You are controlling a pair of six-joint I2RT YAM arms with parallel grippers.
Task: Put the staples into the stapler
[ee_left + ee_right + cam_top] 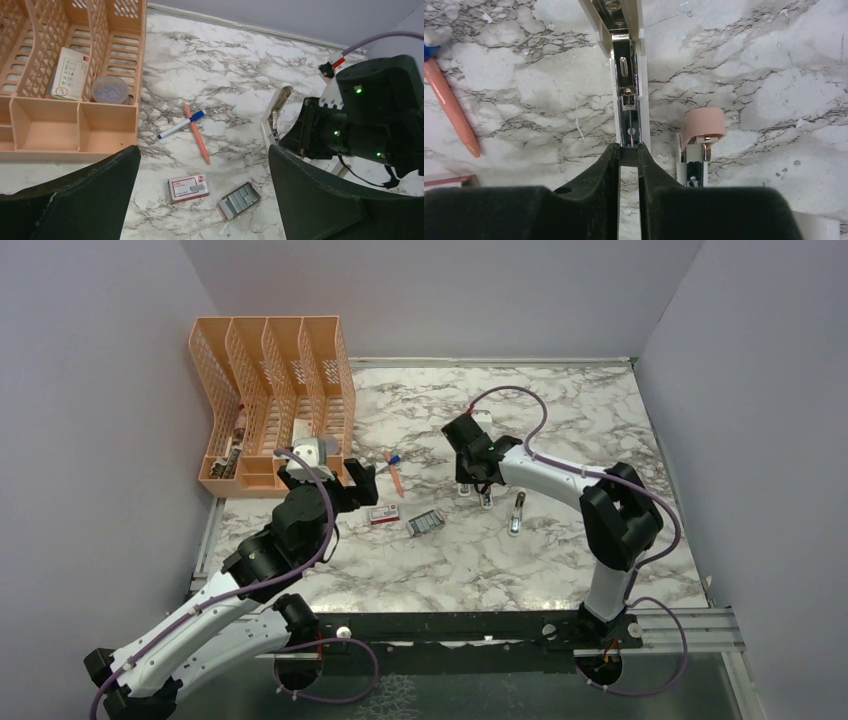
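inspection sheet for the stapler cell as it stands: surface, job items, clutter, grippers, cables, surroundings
Surface: marble-pattern tabletop, no damage seen.
Job's things: stapler hinged open, silver channel exposed; staples, a grey block lying beside the red-and-white box, apart from it.
Clutter: orange pen crossing a blue-capped pen; pink-ended item right of the stapler; orange organizer at the far left.
Grippers: left gripper open, empty, above the box and staples; right gripper shut on a small strip of staples over the stapler's channel.
Cables: purple cable arcs over the right arm, off the items.
Surroundings: plain walls; nothing else seen.
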